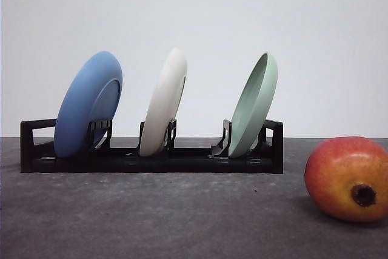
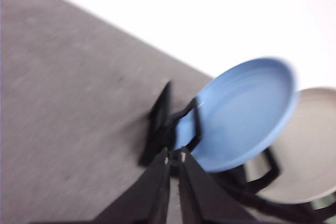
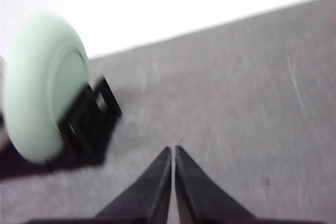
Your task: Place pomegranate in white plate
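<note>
The pomegranate (image 1: 347,178), red fading to orange-yellow with a dark crown end toward me, lies on the grey table at the front right. The white plate (image 1: 163,101) stands on edge in the middle slot of a black rack (image 1: 151,162); its rim (image 2: 310,145) also appears behind the blue plate in the left wrist view. My left gripper (image 2: 174,157) is shut with nothing in it, close to the rack's end by the blue plate. My right gripper (image 3: 172,149) is shut and empty above bare table, beside the green plate's end of the rack.
A blue plate (image 1: 88,104) leans in the rack's left slot and a pale green plate (image 1: 254,104) in its right slot. The blue plate (image 2: 244,114) and green plate (image 3: 44,85) appear in the wrist views. Open grey tabletop (image 1: 151,216) lies in front of the rack.
</note>
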You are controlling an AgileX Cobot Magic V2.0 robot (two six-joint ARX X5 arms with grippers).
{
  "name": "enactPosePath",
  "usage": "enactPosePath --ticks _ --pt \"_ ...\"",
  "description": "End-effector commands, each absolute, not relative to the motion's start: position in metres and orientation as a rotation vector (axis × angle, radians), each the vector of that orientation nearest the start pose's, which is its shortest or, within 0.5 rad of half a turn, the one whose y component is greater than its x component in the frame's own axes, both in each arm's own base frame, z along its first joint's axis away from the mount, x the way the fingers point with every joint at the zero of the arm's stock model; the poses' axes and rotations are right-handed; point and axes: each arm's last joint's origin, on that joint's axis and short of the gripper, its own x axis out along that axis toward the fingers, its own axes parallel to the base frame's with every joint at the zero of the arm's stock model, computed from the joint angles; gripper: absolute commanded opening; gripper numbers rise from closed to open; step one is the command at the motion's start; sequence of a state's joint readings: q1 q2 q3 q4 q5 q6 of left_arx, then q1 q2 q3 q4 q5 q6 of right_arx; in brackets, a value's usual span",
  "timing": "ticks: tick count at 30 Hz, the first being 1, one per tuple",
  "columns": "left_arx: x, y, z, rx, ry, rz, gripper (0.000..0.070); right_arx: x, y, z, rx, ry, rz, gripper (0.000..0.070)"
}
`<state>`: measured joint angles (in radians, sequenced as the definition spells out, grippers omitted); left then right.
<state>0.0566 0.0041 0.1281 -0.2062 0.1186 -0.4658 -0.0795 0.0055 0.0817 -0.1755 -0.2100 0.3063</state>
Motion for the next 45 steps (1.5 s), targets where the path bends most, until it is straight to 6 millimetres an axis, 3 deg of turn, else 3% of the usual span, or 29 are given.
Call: enactPosePath --ticks 1,13,24,32,43,45 --pt "0.085 0.001 0.199 -0.486 0.06 -0.062 0.0004 0.088 -0.001 0.189 0.332 0.062 0.121 0.0004" --pt "0.074 0.0 0.273 -0.439 -0.004 -0.091 0.0004 0.076 0.0 0.259 0.257 -0.044 0.137 0.0004" --pt "0.092 -0.004 0.33 -0.255 0.215 -0.266 0.0004 0.091 0.001 0.317 0.102 0.163 0.203 0.0004" --pt "0.107 -0.007 0.35 -0.178 0.385 -0.406 0.0004 0.109 0.003 0.342 0.048 0.385 0.318 0.0004" --pt "0.109 -0.008 0.35 -0.168 0.44 -0.436 0.0005 0.119 0.006 0.345 0.059 0.478 0.382 0.0004" --pt "0.109 -0.008 0.351 -0.167 0.438 -0.436 0.0032 0.118 0.006 0.345 0.06 0.478 0.382 0.0006"
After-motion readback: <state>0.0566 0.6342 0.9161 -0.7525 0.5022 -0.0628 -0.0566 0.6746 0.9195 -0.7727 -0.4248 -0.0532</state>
